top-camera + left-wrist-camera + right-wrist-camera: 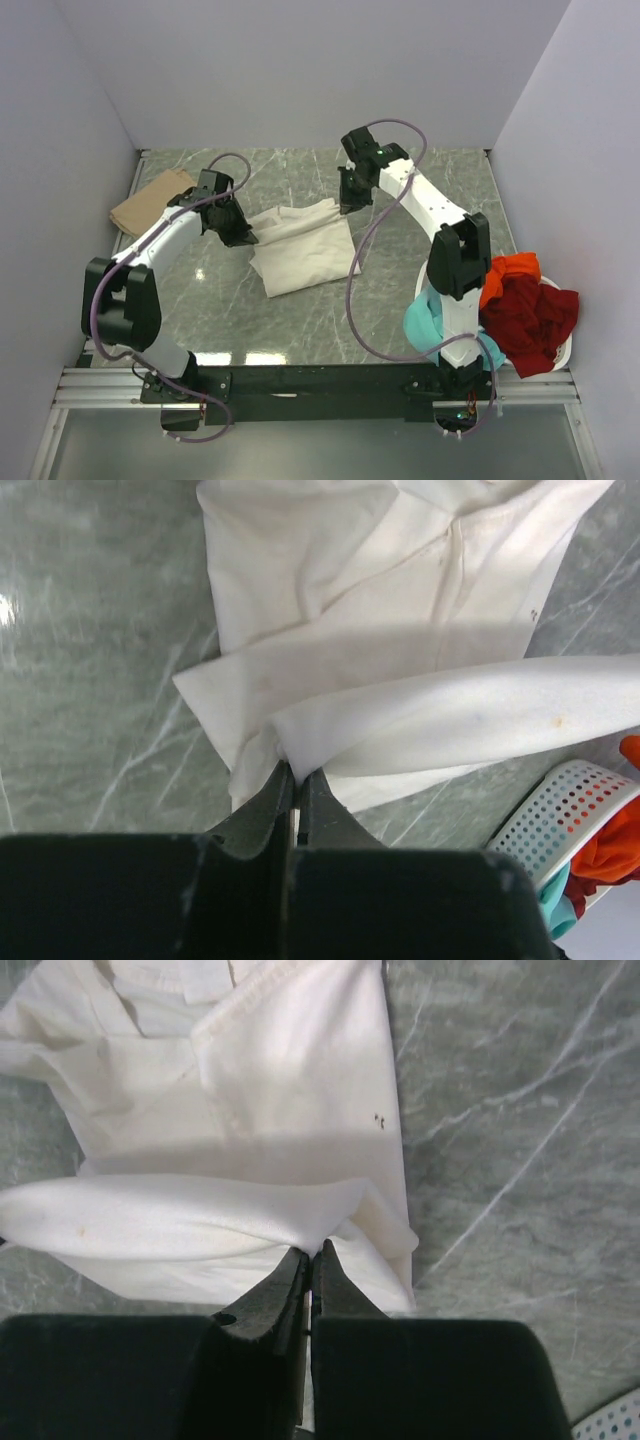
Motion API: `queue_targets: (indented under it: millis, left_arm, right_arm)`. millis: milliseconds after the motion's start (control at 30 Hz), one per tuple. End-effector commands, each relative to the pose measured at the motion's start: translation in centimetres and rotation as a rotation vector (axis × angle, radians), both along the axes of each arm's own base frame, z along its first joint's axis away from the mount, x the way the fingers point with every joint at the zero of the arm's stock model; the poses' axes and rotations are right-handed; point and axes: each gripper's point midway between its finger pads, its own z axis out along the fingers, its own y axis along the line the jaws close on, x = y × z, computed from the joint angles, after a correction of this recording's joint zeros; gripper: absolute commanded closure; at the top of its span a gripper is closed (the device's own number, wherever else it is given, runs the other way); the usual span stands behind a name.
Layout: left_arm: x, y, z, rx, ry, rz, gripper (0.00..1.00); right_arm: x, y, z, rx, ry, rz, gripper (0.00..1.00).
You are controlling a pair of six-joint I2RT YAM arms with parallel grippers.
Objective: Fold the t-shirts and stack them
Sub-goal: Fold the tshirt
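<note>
Pinching the cream-white t-shirt [305, 255] at two spots, both pairs of jaws are closed right down on cloth. The left jaws nip a bunched fold on the side of the shirt away from the basket [565, 800], and the right jaws nip a fold on the side nearer the basket. A rolled band of fabric runs between the two grips and is raised over the rest of the garment. The shirt itself lies spread and rumpled on the grey marbled worktop [200, 290], well apart from the basket and to its left. A tan t-shirt [150, 200] sits farther from the basket again, beyond the cream one. Heaped in and over the basket are an orange t-shirt [510, 272], a dark red t-shirt [530, 320] and a teal t-shirt [425, 322]. The cream shirt looks light, limp and thin, so it will likely sag and crease wherever it is unsupported. A narrow nip on a single fold could also slide off under tension. Holding at matching points on opposite edges, near a hem or seam where the cloth is doubled, seems the safer choice for carrying the fold over evenly.
</note>
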Motion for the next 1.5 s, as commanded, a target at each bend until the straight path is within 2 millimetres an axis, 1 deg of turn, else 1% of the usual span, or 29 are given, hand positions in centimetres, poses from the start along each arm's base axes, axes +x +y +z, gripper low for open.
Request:
queue_targets:
  millis: [0, 33, 100, 133, 200, 367, 500, 533, 567, 600, 633, 667, 733, 767, 867, 900, 933, 967, 1000, 1033, 1067, 1133, 1167, 1233, 1267, 1333, 1367, 1433, 1467]
  left_arm:
    - [2.1, 1.3, -0.1, 0.027, -0.036, -0.008, 1.00]
    - [2.5, 1.7, -0.3, 0.029, -0.036, -0.001, 1.00]
    - [3.2, 2.2, -0.8, 0.031, -0.038, 0.009, 1.00]
    - [3.5, 2.6, -0.9, 0.026, -0.040, 0.015, 1.00]
    - [4.4, 2.7, -1.2, 0.011, -0.050, 0.010, 1.00]
    - [6.3, 2.7, -1.4, 0.011, -0.065, -0.002, 1.00]
    - [7.5, 3.4, -1.6, 0.011, -0.081, 0.024, 1.00]
    - [8.4, 3.9, -1.2, 0.005, -0.103, 0.043, 0.98]
    - [9.0, 4.1, -1.3, 0.004, -0.110, 0.055, 0.93]
    - [9.7, 4.6, -0.9, 0.000, -0.124, 0.086, 0.84]
    - [10.5, 4.9, -0.4, 0.001, -0.148, 0.103, 0.65]
    - [12.0, 5.4, 0.8, 0.008, -0.198, 0.127, 0.52]
    - [13.8, 6.0, 3.1, 0.010, -0.262, 0.165, 0.26]
    - [14.2, 6.1, 4.1, 0.014, -0.292, 0.168, 0.19]
    - [14.4, 6.0, 5.7, 0.008, -0.343, 0.153, 0.13]
    - [14.2, 5.7, 5.9, 0.000, -0.354, 0.128, 0.13]
    - [13.9, 5.6, 5.7, 0.000, -0.353, 0.118, 0.13]
    - [13.1, 5.5, 4.8, -0.002, -0.335, 0.103, 0.13]
    - [12.5, 5.3, 4.2, -0.005, -0.325, 0.086, 0.13]
    - [11.6, 4.9, 2.8, -0.027, -0.304, 0.064, 0.14]
    - [11.0, 4.5, 2.6, -0.040, -0.306, 0.051, 0.14]
    - [9.7, 3.9, 1.2, -0.077, -0.295, 0.024, 0.14]
    - [9.3, 3.6, 1.3, -0.087, -0.304, 0.013, 0.14]
    - [8.2, 3.2, 0.4, -0.113, -0.299, -0.011, 0.14]
    - [7.9, 3.0, 0.5, -0.123, -0.308, -0.021, 0.14]
    - [6.8, 2.6, -0.4, -0.143, -0.295, -0.038, 0.14]
    - [6.7, 2.2, -0.1, -0.167, -0.311, -0.055, 0.14]
    - [5.8, 1.6, -0.9, -0.189, -0.294, -0.070, 0.14]
    - [5.7, 1.3, -0.9, -0.207, -0.301, -0.082, 0.14]
  right_arm:
    - [4.0, -1.4, 2.4, -0.026, -0.128, -0.034, 1.00]
    - [4.5, -1.3, 1.6, -0.028, -0.120, -0.034, 1.00]
    - [5.4, -0.8, 1.7, -0.015, -0.135, -0.030, 1.00]
    - [5.8, -0.8, 0.8, -0.022, -0.124, -0.029, 1.00]
    - [6.7, -0.6, 0.3, -0.024, -0.126, -0.033, 1.00]
    - [7.8, -0.4, -0.3, -0.017, -0.141, -0.043, 1.00]
    - [9.0, 0.0, -0.8, 0.003, -0.160, -0.058, 1.00]
    - [9.3, 0.1, -0.9, 0.016, -0.162, -0.063, 1.00]
    - [9.9, 0.5, -0.6, 0.037, -0.180, -0.066, 0.98]
    - [10.5, 0.9, -0.5, 0.059, -0.190, -0.065, 0.90]
    - [11.1, 1.1, -0.1, 0.083, -0.203, -0.063, 0.79]
    - [12.0, 2.1, 1.3, 0.150, -0.233, -0.049, 0.57]
    - [13.0, 2.6, 2.2, 0.207, -0.251, -0.050, 0.43]
    - [13.5, 2.9, 3.7, 0.234, -0.285, -0.042, 0.41]
    - [13.7, 2.9, 5.2, 0.255, -0.322, -0.018, 0.33]
    - [13.3, 2.8, 6.5, 0.259, -0.349, -0.009, 0.33]
    - [12.9, 2.6, 6.9, 0.258, -0.357, 0.001, 0.33]
    - [12.4, 2.5, 5.6, 0.250, -0.347, 0.020, 0.32]
    - [11.6, 2.4, 7.2, 0.264, -0.374, 0.034, 0.32]
    - [11.0, 2.5, 7.3, 0.278, -0.373, 0.050, 0.32]
    - [10.2, 2.5, 6.1, 0.276, -0.348, 0.061, 0.32]
    - [8.7, 2.8, 6.6, 0.299, -0.339, 0.098, 0.33]
    - [7.8, 2.8, 5.3, 0.291, -0.307, 0.105, 0.34]
    - [6.6, 3.2, 5.0, 0.294, -0.293, 0.126, 0.36]
    - [5.6, 3.4, 3.8, 0.298, -0.261, 0.141, 0.37]
    - [4.4, 4.0, 3.3, 0.308, -0.245, 0.153, 0.38]
    - [3.5, 4.3, 2.1, 0.318, -0.216, 0.162, 0.38]
    - [2.3, 5.0, 1.5, 0.336, -0.194, 0.173, 0.38]
    - [1.8, 5.2, 0.4, 0.334, -0.171, 0.177, 0.39]
